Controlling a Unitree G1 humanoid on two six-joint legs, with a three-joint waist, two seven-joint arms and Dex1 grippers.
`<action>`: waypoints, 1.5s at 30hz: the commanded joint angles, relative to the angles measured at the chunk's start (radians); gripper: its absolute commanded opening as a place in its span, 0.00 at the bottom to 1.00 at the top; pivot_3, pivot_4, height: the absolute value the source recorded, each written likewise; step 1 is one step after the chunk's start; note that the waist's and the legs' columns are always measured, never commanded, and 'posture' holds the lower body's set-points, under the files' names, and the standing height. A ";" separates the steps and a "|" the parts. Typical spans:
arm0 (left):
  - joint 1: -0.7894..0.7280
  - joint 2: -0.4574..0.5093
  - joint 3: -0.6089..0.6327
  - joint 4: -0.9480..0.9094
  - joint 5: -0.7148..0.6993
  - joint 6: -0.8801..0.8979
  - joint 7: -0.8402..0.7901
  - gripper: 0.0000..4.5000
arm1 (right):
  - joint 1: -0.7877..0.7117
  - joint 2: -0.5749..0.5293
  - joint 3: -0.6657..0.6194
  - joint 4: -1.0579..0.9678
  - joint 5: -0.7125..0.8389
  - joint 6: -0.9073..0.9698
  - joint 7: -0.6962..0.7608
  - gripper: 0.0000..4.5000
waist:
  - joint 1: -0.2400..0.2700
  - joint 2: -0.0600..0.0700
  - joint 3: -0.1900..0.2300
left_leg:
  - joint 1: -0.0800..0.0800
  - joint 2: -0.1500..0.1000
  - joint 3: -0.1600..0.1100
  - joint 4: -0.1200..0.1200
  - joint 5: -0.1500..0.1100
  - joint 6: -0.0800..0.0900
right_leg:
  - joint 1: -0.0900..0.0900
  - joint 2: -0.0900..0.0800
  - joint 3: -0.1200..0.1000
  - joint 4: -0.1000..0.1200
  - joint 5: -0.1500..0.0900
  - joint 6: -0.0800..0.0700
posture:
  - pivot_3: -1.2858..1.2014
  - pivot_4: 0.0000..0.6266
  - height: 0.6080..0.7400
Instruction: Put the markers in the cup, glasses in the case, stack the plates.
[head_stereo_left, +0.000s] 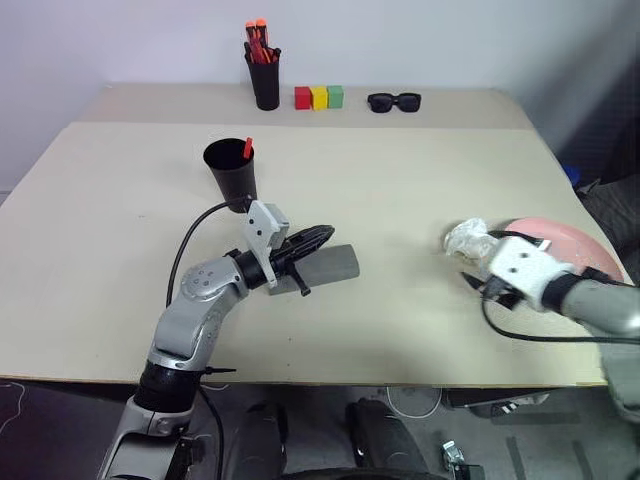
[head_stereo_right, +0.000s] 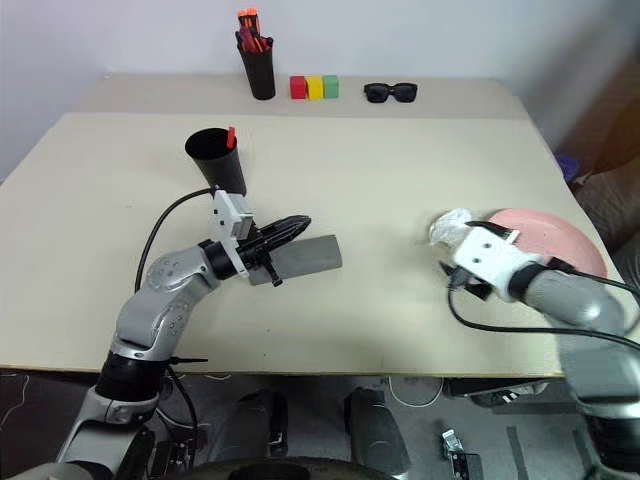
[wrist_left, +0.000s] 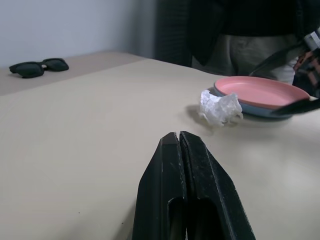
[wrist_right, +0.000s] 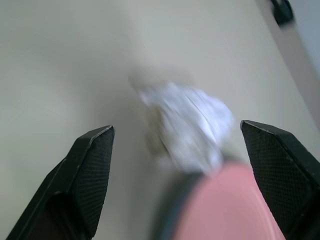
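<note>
The black cup (head_stereo_left: 230, 172) stands upright left of centre, and a marker's red cap (head_stereo_left: 247, 148) sticks out over its rim. Below it the grey case (head_stereo_left: 330, 266) lies closed on the table. My left gripper (head_stereo_left: 322, 236) hovers just over the case's near end, shut and empty. At the right edge the pink plate (wrist_left: 257, 90) rests on the blue plate (wrist_left: 248, 107). My right gripper (wrist_right: 185, 165) is open, aimed at the plates' near rim and a crumpled white paper (head_stereo_left: 468, 238). The glasses are at the back of the table.
Along the back edge stand a black pen holder (head_stereo_left: 264, 78) with orange-capped pens, red, yellow and green blocks (head_stereo_left: 319, 97), and black sunglasses (head_stereo_left: 394, 101). The plates lie close to the table's right edge. Bare tabletop (head_stereo_left: 420, 180) stretches between the cup and the plates.
</note>
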 joint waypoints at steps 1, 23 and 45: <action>0.004 0.012 0.011 -0.055 -0.006 -0.004 0.011 0.00 | -0.064 -0.005 0.096 0.127 -0.163 -0.106 -0.119 0.91 | 0.003 0.000 0.000 | 0.000 0.000 0.000 0.000 0.000 0.000 | 0.000 0.000 0.000 0.000 0.000 0.000 | 0.52 0.24 0.89; 0.019 0.018 0.005 -0.093 -0.011 0.016 0.052 0.00 | -0.067 -0.042 0.015 0.117 -0.366 -0.209 -0.312 0.03 | 0.009 0.000 0.000 | 0.000 0.000 0.001 0.000 0.000 0.000 | 0.000 0.000 0.000 0.000 0.000 0.000 | 0.52 0.24 0.89; 0.000 0.000 0.117 -0.039 -0.006 -0.022 0.135 0.00 | 0.088 -0.106 -0.174 0.182 -0.236 -0.339 -0.198 0.99 | -0.006 0.000 0.000 | 0.010 0.000 0.001 -0.002 0.000 0.000 | 0.009 0.000 0.000 -0.001 -0.002 -0.002 | 0.52 0.24 0.89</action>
